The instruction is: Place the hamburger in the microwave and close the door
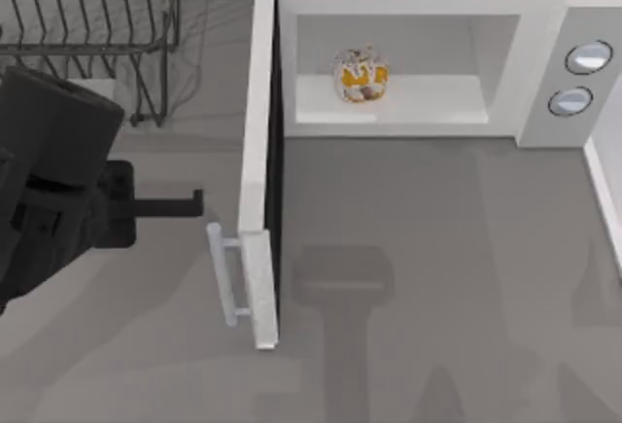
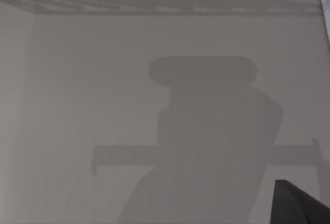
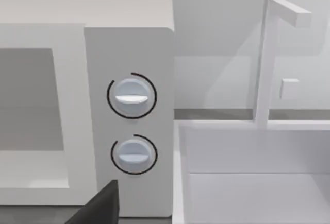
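**Hamburger inside, door standing open**

You have the small rounded hamburger [image 1: 361, 75], mottled orange, yellow and white, sitting on the pale floor of the cavity of the large white boxy microwave [image 1: 418, 7], a little left of the cavity's middle. The microwave stands at the far side of the grey table [image 1: 437, 297], with its two round dark-rimmed knobs [image 3: 132, 96] stacked on the grey panel at its right end.

The flat white door [image 1: 259, 180] is swung fully out toward the near side, edge-on from above, its dark inner face turned right and its pale bar handle [image 1: 225, 272] on the left face near the free end.

Your left tool [image 1: 185, 204] hangs at the left of the table, just left of the door and apart from it, holding nothing; one dark finger points right toward the door, and you cannot tell how wide it stands. A black wire rack [image 1: 87, 15] sits far left. The right tool [image 3: 98, 208] is a dark tip near the knob panel; its opening cannot be told.
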`<act>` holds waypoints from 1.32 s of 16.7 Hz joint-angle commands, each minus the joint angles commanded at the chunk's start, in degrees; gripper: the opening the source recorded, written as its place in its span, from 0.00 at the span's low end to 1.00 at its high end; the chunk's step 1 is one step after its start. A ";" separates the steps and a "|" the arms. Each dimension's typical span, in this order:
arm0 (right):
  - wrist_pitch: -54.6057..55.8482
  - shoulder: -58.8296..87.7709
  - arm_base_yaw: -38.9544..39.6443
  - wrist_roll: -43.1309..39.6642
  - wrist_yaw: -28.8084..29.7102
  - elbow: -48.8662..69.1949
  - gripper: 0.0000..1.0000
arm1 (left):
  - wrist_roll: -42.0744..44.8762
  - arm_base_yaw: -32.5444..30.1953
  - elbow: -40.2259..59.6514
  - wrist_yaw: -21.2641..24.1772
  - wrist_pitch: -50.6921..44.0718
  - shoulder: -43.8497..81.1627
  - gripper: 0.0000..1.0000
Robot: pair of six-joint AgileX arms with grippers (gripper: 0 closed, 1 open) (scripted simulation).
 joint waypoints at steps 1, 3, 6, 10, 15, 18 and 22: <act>0.00 0.00 0.00 0.00 0.00 0.00 1.00 | -0.04 0.02 -1.30 -0.06 1.88 0.69 0.00; 0.00 0.00 0.00 0.00 0.00 0.00 1.00 | -0.06 0.04 -4.81 -0.10 7.22 2.51 0.00; 0.00 0.00 0.00 0.00 0.00 0.00 1.00 | 0.10 0.01 -11.12 0.05 17.03 5.53 0.00; 0.00 0.00 0.00 0.00 0.00 0.00 1.00 | 0.39 0.02 -16.99 0.15 25.10 7.86 0.00; 0.00 0.00 0.00 0.00 0.00 0.00 1.00 | 0.37 -1.08 -16.25 0.39 25.25 7.03 0.00; 0.00 0.00 0.00 0.00 0.00 0.00 1.00 | -1.93 -3.44 -14.04 -1.33 24.62 9.38 0.00; 0.00 0.00 0.00 0.00 0.00 0.00 1.00 | -9.76 -12.63 -6.68 -6.78 22.30 18.88 0.00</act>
